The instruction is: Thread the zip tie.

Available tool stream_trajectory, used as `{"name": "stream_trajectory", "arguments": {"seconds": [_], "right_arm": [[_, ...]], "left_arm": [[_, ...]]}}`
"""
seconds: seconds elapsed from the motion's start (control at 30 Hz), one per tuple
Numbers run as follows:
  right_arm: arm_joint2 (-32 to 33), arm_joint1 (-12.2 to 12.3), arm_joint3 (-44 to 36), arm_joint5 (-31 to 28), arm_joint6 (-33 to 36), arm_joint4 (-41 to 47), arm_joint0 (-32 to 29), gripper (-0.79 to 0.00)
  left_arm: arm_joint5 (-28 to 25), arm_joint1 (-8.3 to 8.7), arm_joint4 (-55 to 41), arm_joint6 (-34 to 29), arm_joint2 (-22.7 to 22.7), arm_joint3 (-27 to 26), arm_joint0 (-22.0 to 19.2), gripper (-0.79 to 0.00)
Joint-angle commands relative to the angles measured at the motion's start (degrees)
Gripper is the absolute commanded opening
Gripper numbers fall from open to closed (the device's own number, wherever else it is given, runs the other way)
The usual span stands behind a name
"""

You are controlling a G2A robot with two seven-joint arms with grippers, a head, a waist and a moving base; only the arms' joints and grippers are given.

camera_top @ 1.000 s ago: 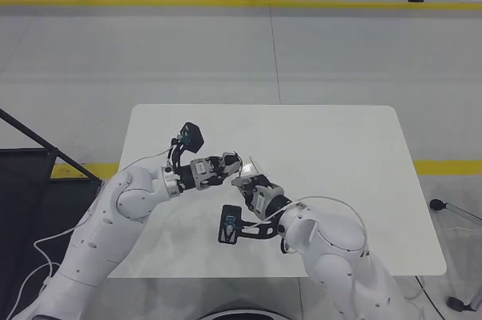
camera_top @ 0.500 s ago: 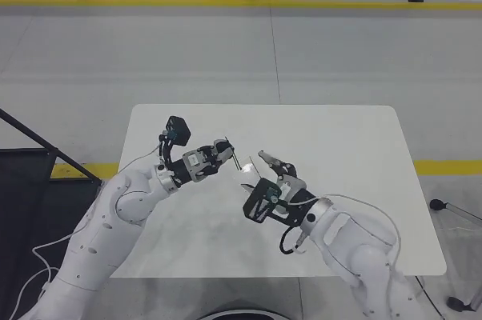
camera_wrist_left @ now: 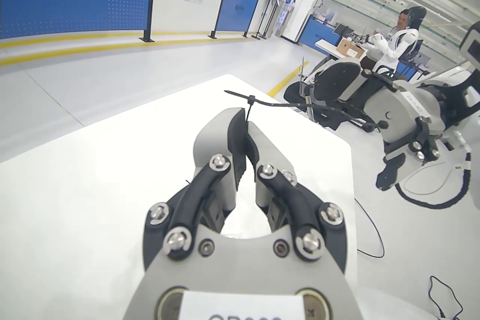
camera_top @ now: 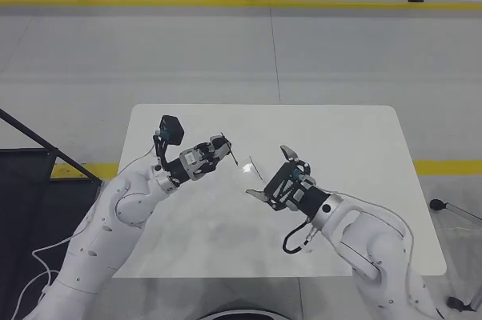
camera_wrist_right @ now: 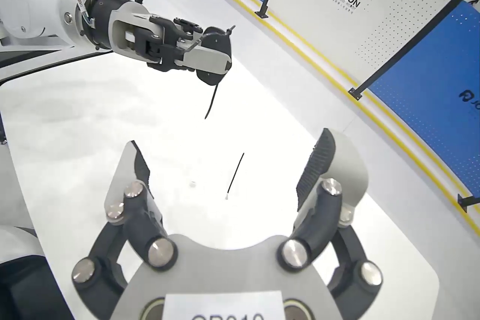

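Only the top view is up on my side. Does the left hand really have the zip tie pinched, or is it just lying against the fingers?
Observer: Pinched. In the left wrist view the left hand has its pads shut on the zip tie, and the tie's head sits just past the fingertips.
Operator: Is any of it below that hand?
Observer: Yes. The right wrist view shows a tail of the tie hanging free under it.
Operator: Is the right hand carrying anything?
Observer: No. Its own wrist view shows the right hand open with nothing between its pads.
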Motion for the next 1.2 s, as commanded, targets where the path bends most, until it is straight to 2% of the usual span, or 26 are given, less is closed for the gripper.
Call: {"name": "stream_trajectory", "arguments": {"seconds": [0.0,0.13,0.23,0.33,0.4,0.5,0.7,0.93,1.17], "right_arm": [[-1.11,-0.13,1.82,0.44,-1.37,1.68,-0.35,0.000],[-2.18,-0.81,7.99,2.31,-2.67,12.09,2.35,0.000],[-2.18,-1.20,13.31,1.22,-1.94,22.47,5.60,0.000],[-2.77,-1.46,17.47,0.26,-0.03,28.78,8.76,-0.003],[-3.40,-1.52,19.34,-1.35,1.21,31.41,10.37,-0.083],[-4.11,-1.57,21.19,-2.64,2.14,33.75,11.88,-0.151],[-5.81,-1.71,22.66,-1.85,1.39,32.80,13.31,-0.391],[-6.83,-1.70,23.43,-1.75,1.22,32.87,14.15,-0.545],[-6.96,-1.55,23.77,-1.62,1.07,33.20,14.45,-0.748]], "left_arm": [[0.20,-0.01,0.00,0.05,0.01,-0.09,0.12,-0.785],[0.54,-0.10,0.63,0.85,0.03,-1.81,1.21,-0.785],[0.03,-0.17,1.20,1.84,-0.02,-2.37,1.78,-0.785],[0.01,-0.29,1.83,2.37,0.21,-2.62,2.09,-0.785],[0.06,-0.37,2.16,2.70,0.32,-2.59,2.10,-0.785],[0.08,-0.50,2.35,3.02,0.43,-2.37,2.04,-0.785],[-0.21,-0.71,2.48,2.80,0.71,-2.04,1.81,-0.785],[-0.41,-0.86,2.32,2.69,0.52,-1.92,1.82,-0.785],[-0.66,-0.96,2.21,2.42,0.23,-1.94,1.94,-0.785]]}}
